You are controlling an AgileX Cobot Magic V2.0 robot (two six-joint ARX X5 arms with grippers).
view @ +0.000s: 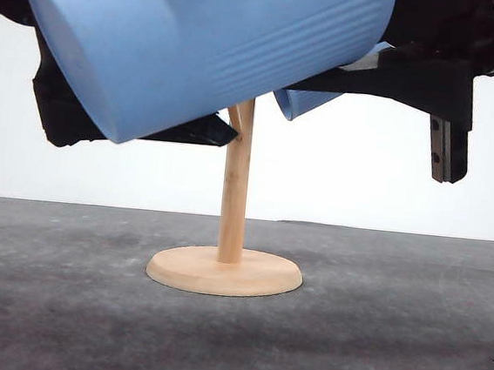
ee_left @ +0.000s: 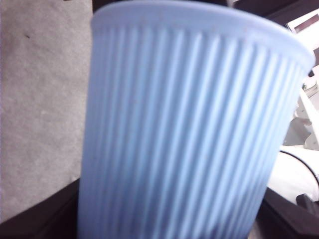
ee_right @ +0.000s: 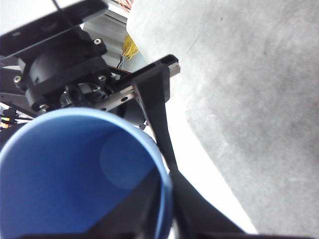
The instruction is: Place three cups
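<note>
Above the table [view: 407, 340] both grippers grip cups: left cup [view: 199, 45], right cup [view: 303, 103]; one stand [view: 226, 266] mid-table, bare room around

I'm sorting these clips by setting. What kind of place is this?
Probably a robot test bench, not a home: a bare grey table, a plain white backdrop, and a lone wooden stand with cups held above.
</note>
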